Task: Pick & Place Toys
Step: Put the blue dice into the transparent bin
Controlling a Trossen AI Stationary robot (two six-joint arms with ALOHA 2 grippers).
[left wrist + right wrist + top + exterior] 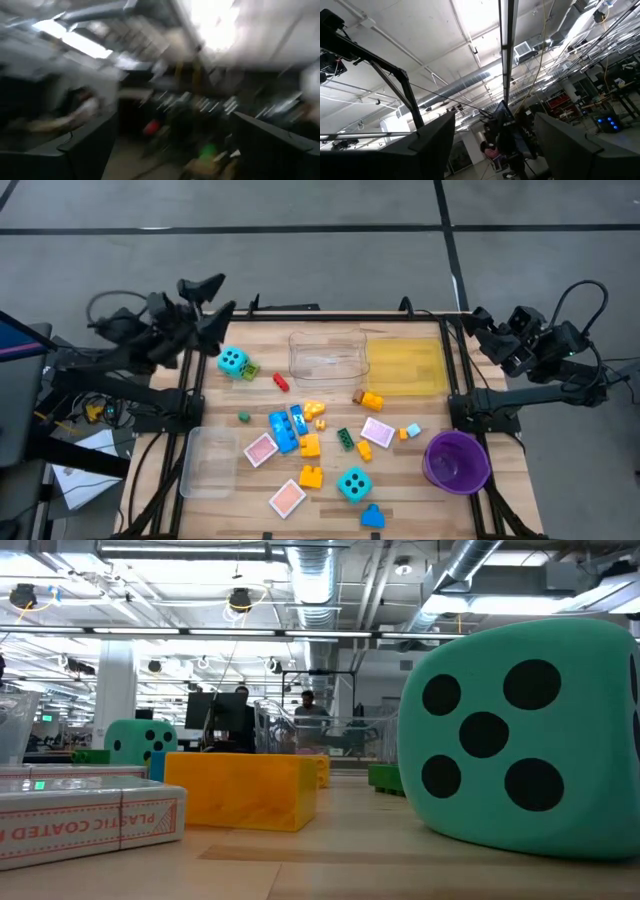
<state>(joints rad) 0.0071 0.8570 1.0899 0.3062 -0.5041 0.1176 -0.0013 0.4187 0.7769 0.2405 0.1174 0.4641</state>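
The toys lie on the wooden table (420, 510). One turquoise die (232, 362) sits at the far left, and another (353, 483) lies near the front, filling the right of the low view (520, 740). Blue, yellow, orange and green bricks (295, 430) and pink decks of cards are scattered over the middle. My left gripper (207, 302) is raised off the table's far left corner, open, with nothing between its fingers (170, 150). My right gripper (482, 332) is raised beyond the far right corner, open and empty (495, 150). Both point slantwise upward.
A clear tray (328, 355) and a yellow tray (405, 365) stand at the far edge. Another clear tray (210, 460) is at the near left. A purple bowl (457, 460) stands at the near right. A yellow brick (240, 790) is close in the low view.
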